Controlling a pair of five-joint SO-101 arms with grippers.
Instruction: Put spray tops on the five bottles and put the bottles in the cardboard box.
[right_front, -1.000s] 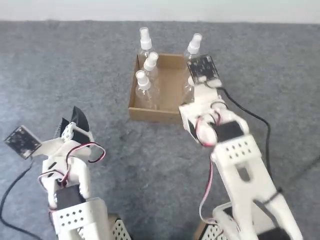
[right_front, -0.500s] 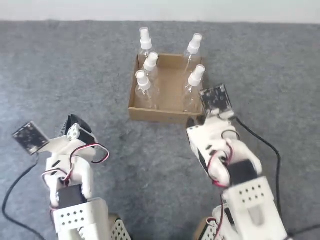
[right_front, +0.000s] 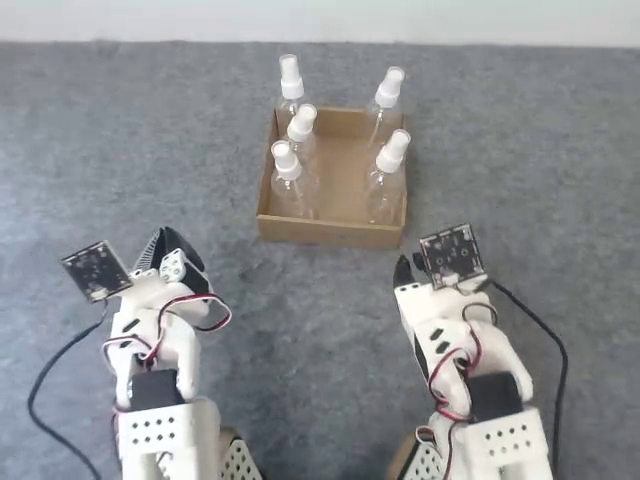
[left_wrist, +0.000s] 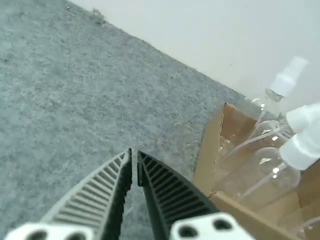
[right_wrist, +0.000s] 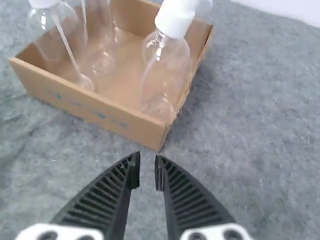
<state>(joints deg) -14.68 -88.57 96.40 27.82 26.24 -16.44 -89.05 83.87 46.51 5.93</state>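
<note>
Five bottles with spray tops, upright at the cardboard box (right_front: 330, 232). Front left bottle (right_front: 286, 178), middle left bottle (right_front: 300, 128) and front right bottle (right_front: 385, 170) plainly inside. Hard to tell whether back left bottle (right_front: 290, 82) and back right bottle (right_front: 386, 92) stand inside the far wall or just behind it; clear bodies faint against cardboard. Left gripper (left_wrist: 133, 159) clenched on nothing, over grey carpet (right_front: 150, 130), well apart from the box. Right gripper (right_wrist: 145, 169) slightly parted, holding nothing, near the box's front right corner. Finger bases cut off in both wrist views.
</note>
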